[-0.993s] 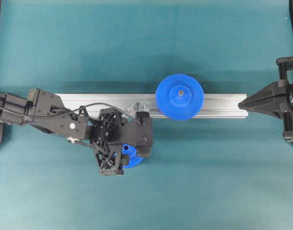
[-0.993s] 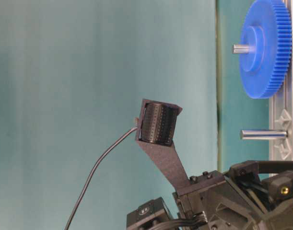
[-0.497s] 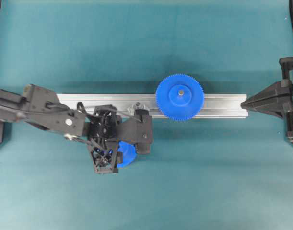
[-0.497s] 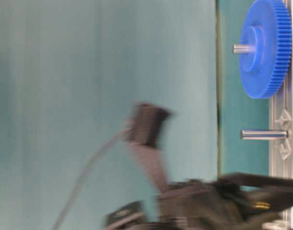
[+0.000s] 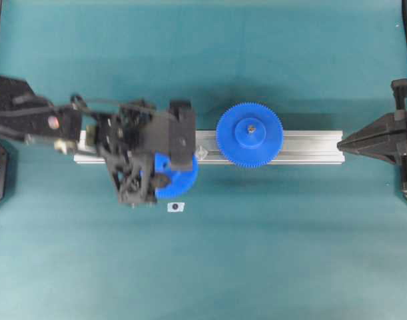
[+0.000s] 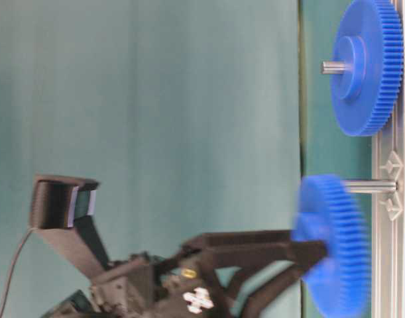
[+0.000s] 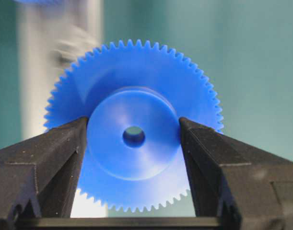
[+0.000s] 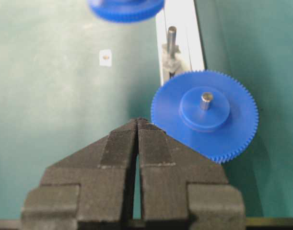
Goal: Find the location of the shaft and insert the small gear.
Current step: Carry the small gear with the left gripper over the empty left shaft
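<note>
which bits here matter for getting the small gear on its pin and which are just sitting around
Part of the job:
- small bright blue plastic gear, clamped by its hub in the left tool
- thin bare grey metal shaft on the silver aluminium rail

Just there:
- larger blue gear, already seated on its own pin
- small white tag on the teal mat
- right tool, shut and empty

bright blue small gear (image 7: pixel 134 129), raised hub forward, held near the thin grey upright shaft (image 8: pixel 171 36).

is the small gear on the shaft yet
No. The small gear is held by its hub, off the tip of the bare shaft.
</note>
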### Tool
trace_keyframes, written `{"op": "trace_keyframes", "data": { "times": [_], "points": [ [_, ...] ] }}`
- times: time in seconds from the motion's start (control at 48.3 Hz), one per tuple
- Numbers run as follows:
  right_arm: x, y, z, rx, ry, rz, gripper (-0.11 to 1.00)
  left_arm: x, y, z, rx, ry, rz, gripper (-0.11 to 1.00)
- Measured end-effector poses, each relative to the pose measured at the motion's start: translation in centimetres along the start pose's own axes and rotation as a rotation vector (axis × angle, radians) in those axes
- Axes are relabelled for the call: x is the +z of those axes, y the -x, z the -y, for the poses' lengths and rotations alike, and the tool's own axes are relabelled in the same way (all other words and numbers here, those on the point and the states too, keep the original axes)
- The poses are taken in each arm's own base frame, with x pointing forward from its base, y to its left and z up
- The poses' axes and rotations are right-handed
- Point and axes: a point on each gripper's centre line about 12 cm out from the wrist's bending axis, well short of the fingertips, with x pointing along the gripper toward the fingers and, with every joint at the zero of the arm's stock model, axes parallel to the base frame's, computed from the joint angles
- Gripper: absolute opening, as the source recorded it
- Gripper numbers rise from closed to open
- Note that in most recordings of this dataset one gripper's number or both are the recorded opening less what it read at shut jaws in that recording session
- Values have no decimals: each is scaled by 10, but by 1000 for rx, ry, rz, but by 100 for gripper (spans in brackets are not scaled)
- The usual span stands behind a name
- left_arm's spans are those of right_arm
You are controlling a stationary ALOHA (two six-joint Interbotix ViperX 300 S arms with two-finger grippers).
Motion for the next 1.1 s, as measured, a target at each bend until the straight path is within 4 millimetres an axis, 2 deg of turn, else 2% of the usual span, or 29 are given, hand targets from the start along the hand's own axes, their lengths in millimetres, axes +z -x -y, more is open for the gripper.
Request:
{"op": "trace_keyframes", "data": {
  "times": [0.186, 0.31, 0.621, 1.097],
  "points": [
    [-1, 1, 0, 0, 0, 3, 2, 9, 1, -22, 39, -24, 21, 65],
    [-1, 2, 0, -1, -1, 6, 2, 10, -12, -30, 50, -22, 10, 65],
    [-4, 8, 1, 1, 0, 29, 2, 8, -41, -31, 49, -27, -19, 65],
    [-5, 10, 3, -12, -6, 36, 2, 11, -48, -32, 48, -26, -16, 65]
  ]
}}
